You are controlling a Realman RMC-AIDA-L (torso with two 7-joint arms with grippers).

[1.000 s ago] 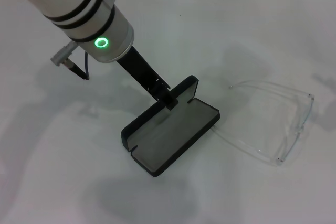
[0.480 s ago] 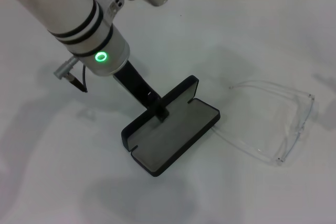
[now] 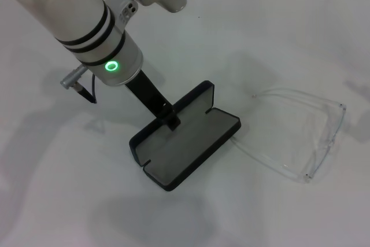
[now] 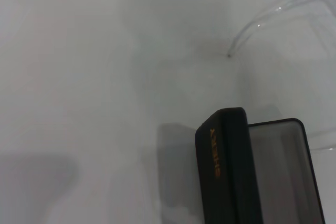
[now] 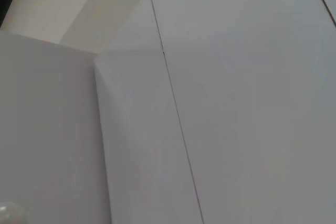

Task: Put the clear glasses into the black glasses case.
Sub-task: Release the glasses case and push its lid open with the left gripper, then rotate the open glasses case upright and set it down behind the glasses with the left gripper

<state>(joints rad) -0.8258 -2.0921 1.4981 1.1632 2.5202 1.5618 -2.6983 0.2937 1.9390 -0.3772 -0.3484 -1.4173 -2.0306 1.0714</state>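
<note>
So my left gripper (image 3: 171, 121) is down at the black glasses case (image 3: 188, 146), its fingers closing on the upright lid near the middle of the lid's length. The grey-lined tray lies flat on the white table (image 3: 272, 39), open side up, and in the left wrist view I look along the lid's outer face with its orange lettering. The clear glasses (image 3: 306, 137) lie on the table to the right of the case, arms unfolded and pointing toward it; the near arm's tip is just beside the case's right corner, perhaps touching, I cannot tell. My right gripper is not in any view; its wrist camera shows only pale walls, so I take that arm as parked.

Nothing is in the case yet, so the task is at its start. My worry: I am about to pinch only a thin lid edge, and a tug could drag or tip the light case, knocking the glasses' arm. If I then let go, the lid may fall shut. The transparent frame is also hard to judge, and its spread arms may not fit unless folded
</note>
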